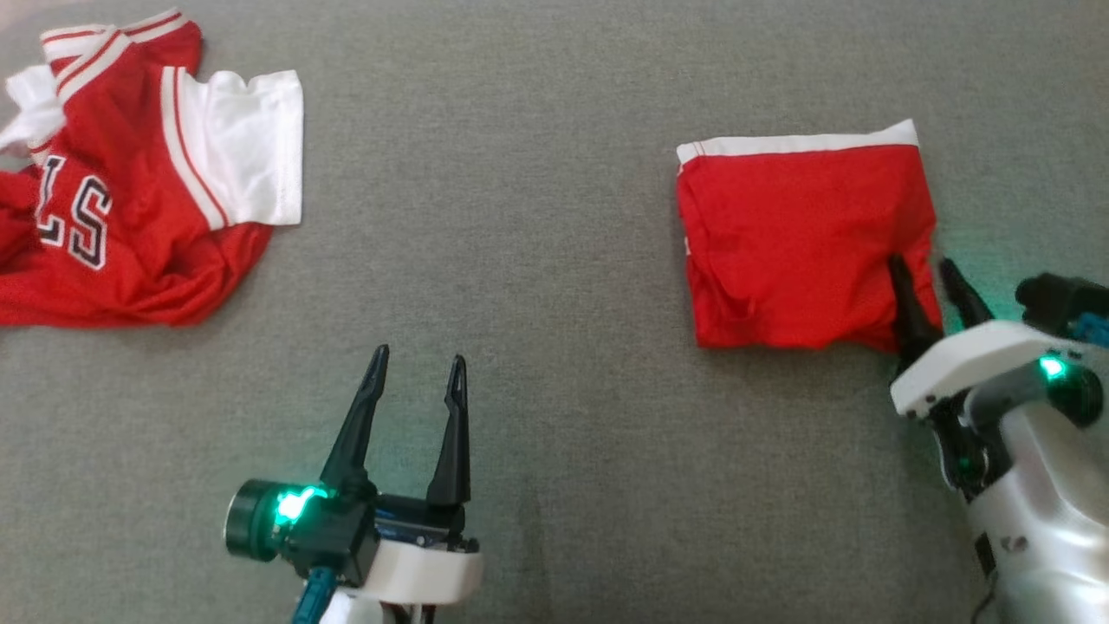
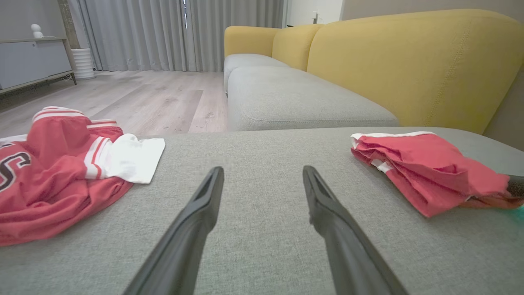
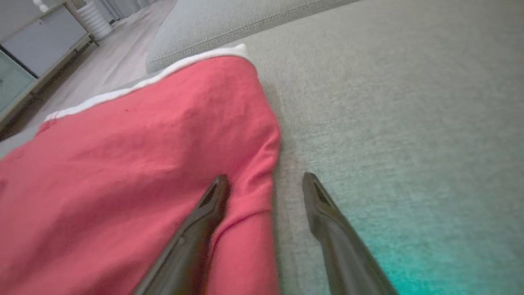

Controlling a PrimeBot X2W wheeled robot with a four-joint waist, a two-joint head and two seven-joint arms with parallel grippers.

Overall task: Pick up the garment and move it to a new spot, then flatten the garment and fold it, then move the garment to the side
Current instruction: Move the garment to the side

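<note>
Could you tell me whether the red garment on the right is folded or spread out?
Folded: the red garment lies as a compact rectangle with stacked layers at its edge.

We note our right pincer [image 3: 265, 180] spread wide, straddling the side edge of the red garment [image 3: 135, 155]. One finger lies over the cloth, the other over bare grey cushion [image 3: 389, 94]. A white band [image 3: 163, 76] trims the garment's far edge.
</note>
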